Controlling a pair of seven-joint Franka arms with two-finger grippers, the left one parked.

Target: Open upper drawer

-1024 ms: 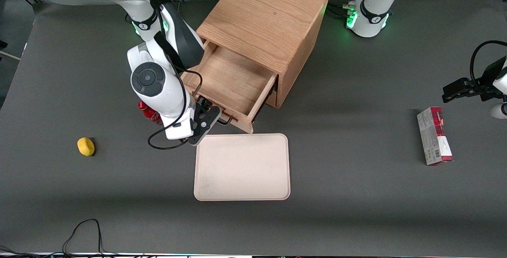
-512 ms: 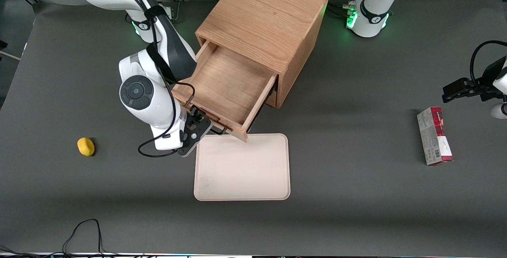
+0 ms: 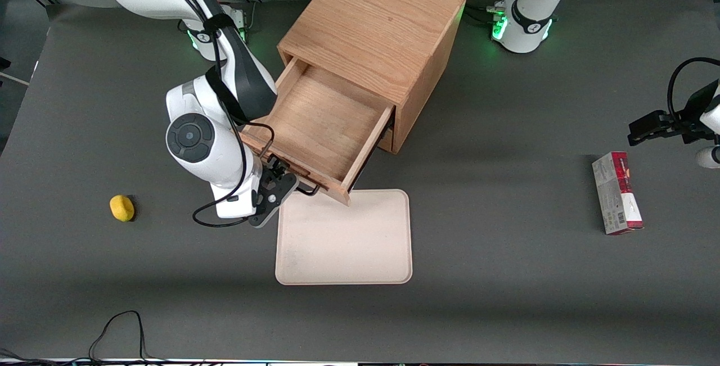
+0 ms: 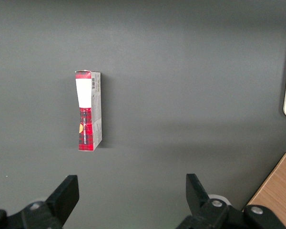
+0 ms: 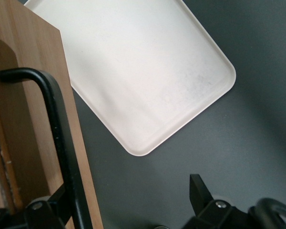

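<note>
The upper drawer (image 3: 320, 124) of the oak cabinet (image 3: 377, 23) stands pulled well out, and its shallow wooden tray body is bare inside. Its thin black bar handle (image 3: 308, 189) (image 5: 62, 143) runs along the drawer front (image 5: 33, 124). My right gripper (image 3: 279, 174) (image 5: 128, 191) sits at the handle's end nearest the working arm. It is open, with the fingers wide apart. The bar lies against the inner side of one finger (image 5: 57, 202). The other finger (image 5: 198, 188) hangs over the grey table, apart from the handle.
A cream tray (image 3: 344, 236) (image 5: 148, 71) lies flat just in front of the open drawer, nearer the camera. A small yellow object (image 3: 122, 207) rests toward the working arm's end of the table. A red and white box (image 3: 616, 193) (image 4: 88, 112) lies toward the parked arm's end.
The drawer has slid farther out of the cabinet and my gripper has moved with its handle, nearer the camera. The arm now hides a red object that showed beside it.
</note>
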